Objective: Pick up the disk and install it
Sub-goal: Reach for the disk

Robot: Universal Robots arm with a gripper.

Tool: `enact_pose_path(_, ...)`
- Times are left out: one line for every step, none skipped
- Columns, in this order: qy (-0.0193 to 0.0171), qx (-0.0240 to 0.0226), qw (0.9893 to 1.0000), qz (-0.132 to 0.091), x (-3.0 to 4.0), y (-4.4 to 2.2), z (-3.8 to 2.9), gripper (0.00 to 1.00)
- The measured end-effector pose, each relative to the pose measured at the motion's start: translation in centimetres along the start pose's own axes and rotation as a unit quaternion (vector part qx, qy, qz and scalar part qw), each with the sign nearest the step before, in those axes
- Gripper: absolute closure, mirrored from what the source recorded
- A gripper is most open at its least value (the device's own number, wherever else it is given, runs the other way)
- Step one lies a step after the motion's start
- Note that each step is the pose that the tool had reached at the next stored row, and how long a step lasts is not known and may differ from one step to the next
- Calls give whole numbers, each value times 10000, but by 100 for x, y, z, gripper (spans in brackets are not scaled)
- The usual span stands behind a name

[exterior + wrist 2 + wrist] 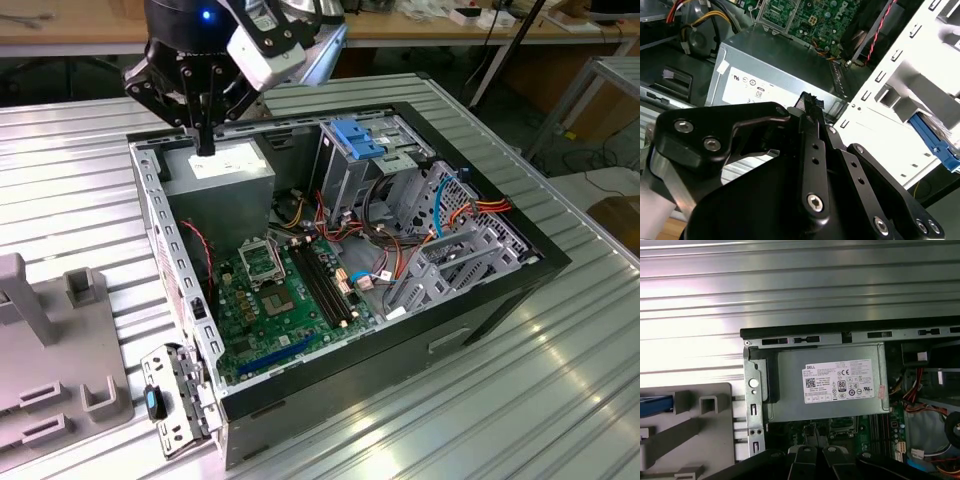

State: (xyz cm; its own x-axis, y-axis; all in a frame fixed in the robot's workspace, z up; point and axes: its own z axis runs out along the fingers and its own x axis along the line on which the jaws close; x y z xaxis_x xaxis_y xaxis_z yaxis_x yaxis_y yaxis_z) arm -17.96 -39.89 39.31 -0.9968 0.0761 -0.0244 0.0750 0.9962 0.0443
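- The gripper (205,148) hangs over the case (400,352) at about 11 o'clock of the case in the exterior view, its tips just above the power supply (225,172).
- The fingers (812,145) are pressed together with nothing between them. In the first wrist view they (807,460) also sit side by side, pointing at the power supply (830,385).
- The disk (654,405) lies outside the case, in the grey fixture (690,440) on the ribbed table (790,280). What shows of it in the first wrist view is a bright blue strip of its carrier at the picture's edge.
- The disk is well apart from the fingers, with the perforated case wall (754,405) between them.
- In the second wrist view the disk (935,137) shows as blue ridged plastic beyond the pale case wall (880,115), on the far side from the gripper (809,101).
- In the exterior view the fixture (60,370) sits at about 8 o'clock from the case, beside its wall.
- The blue strip runs parallel to the table's ribs and to the case's black rim (840,332). I take that as the disk's long axis.
- I cannot tell which end leads, nor which face is up.
- A paler blue bracket (355,138) sits on the drive cage at about 1 o'clock in the case.
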Motion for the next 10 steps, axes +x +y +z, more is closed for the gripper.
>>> enact_pose_path(0, 0, 10000, 0, 26, -2, -1, 89)
enact_pose_path(0, 0, 10000, 1, 55, -4, -1, 89)
enact_pose_path(0, 0, 10000, 1, 86, -7, -2, 89)
enact_pose_path(-1, -1, 10000, 1, 115, -9, -2, 89)
enact_pose_path(0, 0, 10000, 0, 151, -12, -4, 89)
enact_pose_path(0, 0, 10000, 0, 192, -15, -5, 89)
enact_pose_path(0, 0, 10000, 1, 239, -18, -6, 89)
enact_pose_path(0, 0, 10000, 1, 283, -20, -8, 89)
enact_pose_path(0, 0, 10000, 0, 324, -20, -9, 89)
enact_pose_path(0, 0, 10000, 0, 364, -21, -10, 89)
